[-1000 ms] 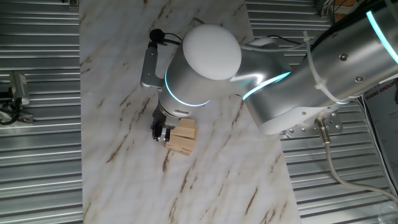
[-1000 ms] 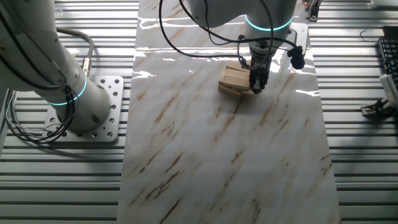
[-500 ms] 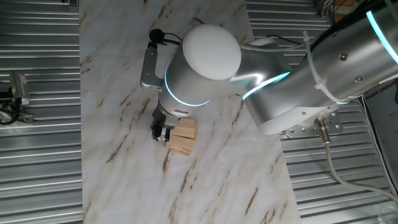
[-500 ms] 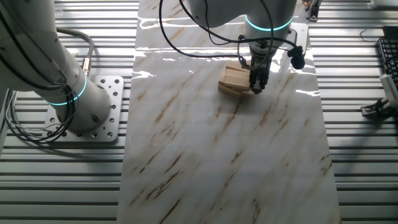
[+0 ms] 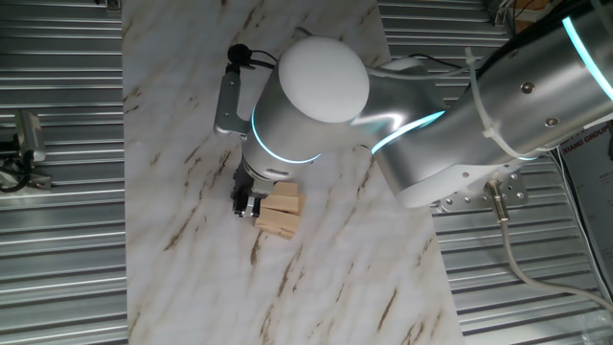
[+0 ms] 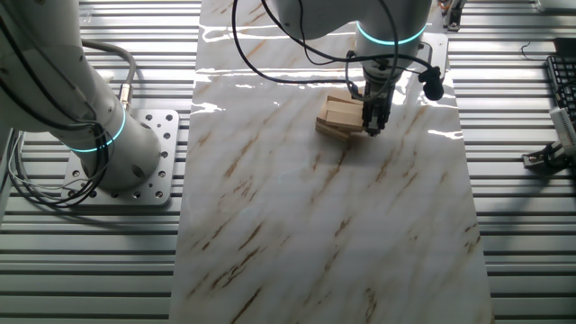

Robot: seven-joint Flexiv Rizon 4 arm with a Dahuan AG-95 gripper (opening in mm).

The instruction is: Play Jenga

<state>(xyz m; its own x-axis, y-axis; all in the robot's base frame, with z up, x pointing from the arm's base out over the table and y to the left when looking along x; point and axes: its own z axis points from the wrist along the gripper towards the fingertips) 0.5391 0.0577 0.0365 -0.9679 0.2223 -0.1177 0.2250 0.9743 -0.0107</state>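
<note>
A small stack of pale wooden blocks [image 5: 280, 210] [image 6: 339, 117] sat on the marble-patterned surface [image 5: 192, 278] [image 6: 315, 234], its layers laid crosswise and slightly askew. The dark pincer [image 5: 246, 202] [image 6: 372, 120] hung low, pointing down at one end of the stack, its tips touching or just beside the blocks. Whether its fingers were apart or together could not be told, since it showed too small and dark in the fixed views. A black cable [image 6: 270, 45] looped above the stack. The arm's base [image 6: 117, 148] stood well apart from the stack, off the surface's edge.
</note>
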